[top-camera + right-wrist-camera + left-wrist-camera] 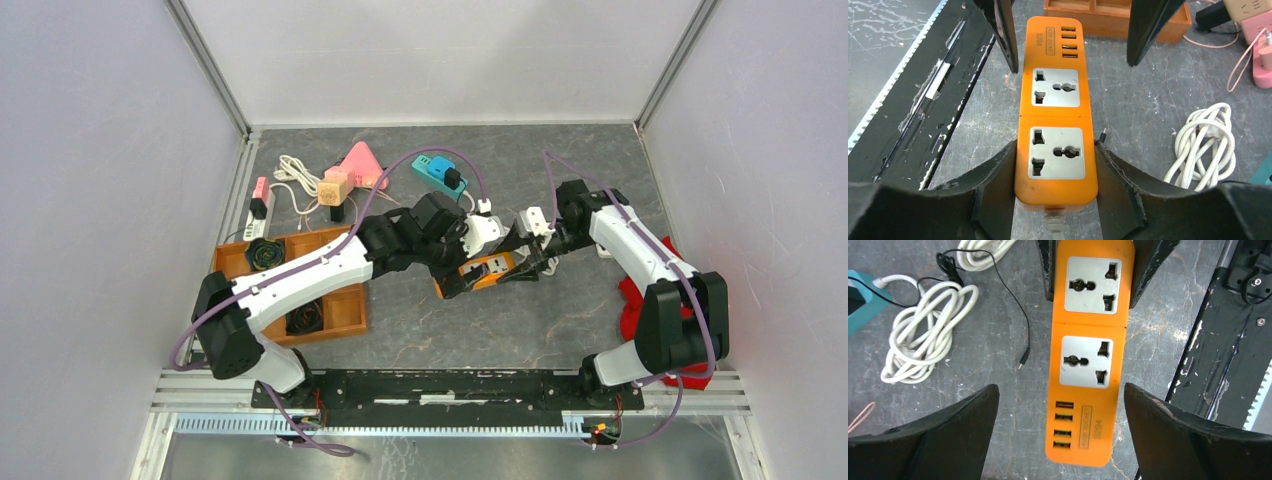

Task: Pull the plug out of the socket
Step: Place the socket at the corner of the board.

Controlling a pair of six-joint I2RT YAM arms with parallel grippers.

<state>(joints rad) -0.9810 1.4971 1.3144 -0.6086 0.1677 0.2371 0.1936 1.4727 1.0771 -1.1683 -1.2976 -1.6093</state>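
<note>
Wooden tray (340,308), compartmented, dark coiled cords (265,253) in two sections. Behind it: white cable bundle (296,172), tan cube (334,187), pink wedge (360,163). Far to its right: red cloth (632,318), crumpled, partly hidden.

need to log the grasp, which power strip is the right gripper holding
The orange power strip, mid-table: the right gripper is shut on its cable end. The teal strip lies apart at the back.
</note>
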